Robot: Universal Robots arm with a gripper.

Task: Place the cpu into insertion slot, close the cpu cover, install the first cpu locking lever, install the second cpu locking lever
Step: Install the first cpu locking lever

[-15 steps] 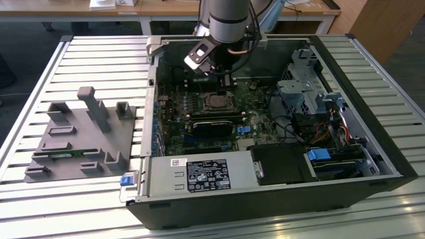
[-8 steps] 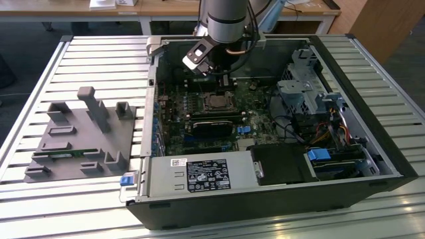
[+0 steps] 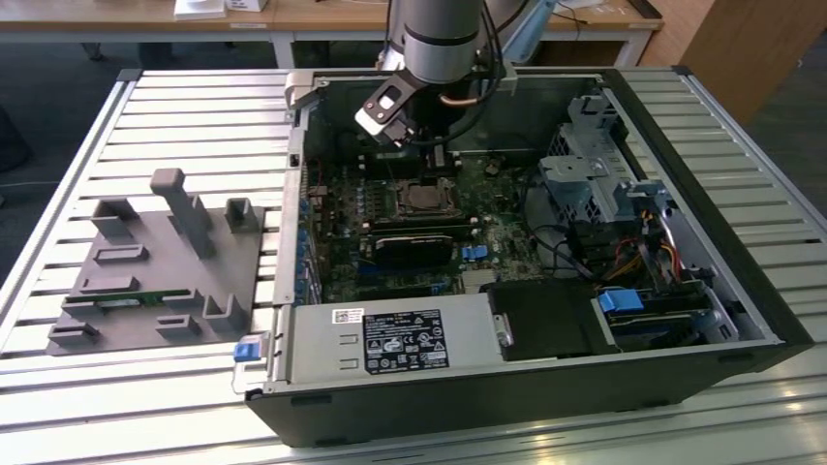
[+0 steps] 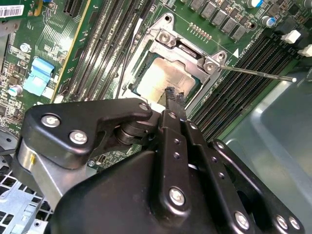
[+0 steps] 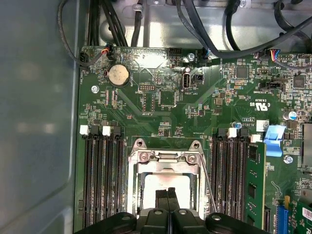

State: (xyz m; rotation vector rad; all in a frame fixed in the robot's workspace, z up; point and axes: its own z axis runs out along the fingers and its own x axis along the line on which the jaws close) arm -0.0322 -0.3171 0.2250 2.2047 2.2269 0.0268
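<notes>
Silver-grey, flat and square: the cpu [image 4: 156, 78] sits in the insertion slot [image 5: 132, 190] on the green motherboard [image 5: 161, 102]. The board is inside the open computer case [image 3: 723, 291], which lies on the slatted metal tabletop [image 3: 194, 107].

The chip's metal top looks matte and pale, with a washed-out patch where it catches the light. A dark border of socket shows round its edges.

The cpu cover [image 4: 162, 36] is a thin silvery frame with bright screw heads along one side. It lies around the chip, whose top shows through the square window.

One thin wire lever [image 4: 258, 73] angles out from a corner of the frame across the black memory slots [image 4: 243, 95]. Its tip is well clear of the socket.

The arm [image 3: 433, 39] comes down into the case over the socket. The hand [image 4: 170, 93] is closed, its two black fingers pressed flat together with nothing between them. The tips are directly over the cpu's top, just inside the window's edge. I cannot tell whether they touch it or hang just above.

A grey moulded fixture [image 3: 162, 262] stands on the tabletop at the exterior view's left, well apart from the case.
</notes>
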